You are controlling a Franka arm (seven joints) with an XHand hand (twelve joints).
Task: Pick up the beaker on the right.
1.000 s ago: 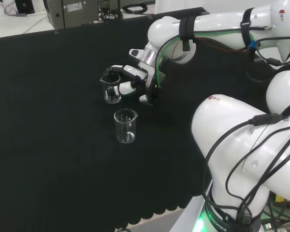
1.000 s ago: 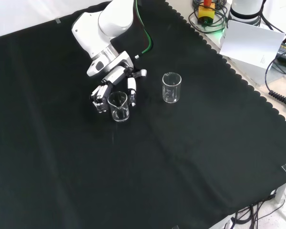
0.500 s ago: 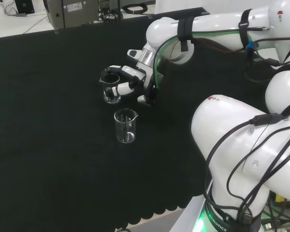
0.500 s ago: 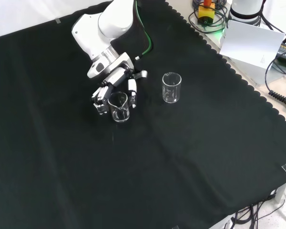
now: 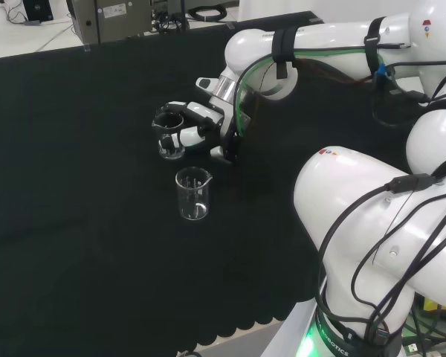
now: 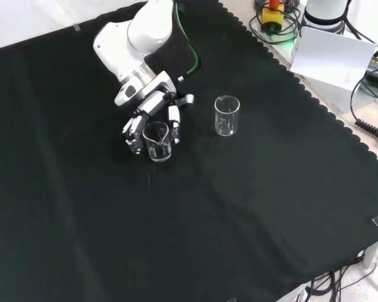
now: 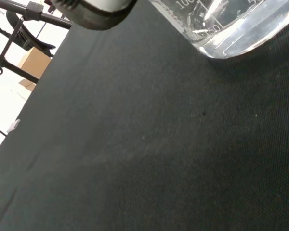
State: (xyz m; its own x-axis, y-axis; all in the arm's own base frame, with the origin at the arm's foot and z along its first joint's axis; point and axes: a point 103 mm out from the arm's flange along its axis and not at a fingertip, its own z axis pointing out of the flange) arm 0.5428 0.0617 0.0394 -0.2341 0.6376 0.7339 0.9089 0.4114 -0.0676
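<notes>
The hand (image 5: pixel 201 128) is curling its fingers (image 6: pixel 133 128) and thumb around a clear glass beaker (image 5: pixel 171 136), so it is holding that beaker rather than standing wide; in the head view this held beaker is sitting at the far end of the pair, with the hand reaching in from its right; in the front view the same beaker (image 6: pixel 156 140) is showing just below the hand (image 6: pixel 152 108), with black and white fingers on its left and another finger (image 6: pixel 174 119) touching its right side; whether its base is touching the black cloth (image 6: pixel 239 214) or hanging just above it cannot be told; a second clear beaker (image 5: pixel 192 193) is standing upright and apart on the cloth, nearer the camera in the head view and to the right of the held one in the front view (image 6: pixel 226 115), with nothing touching it; in the wrist view the rounded glass bottom of the held beaker (image 7: pixel 236 29) is showing large and close over the cloth.
</notes>
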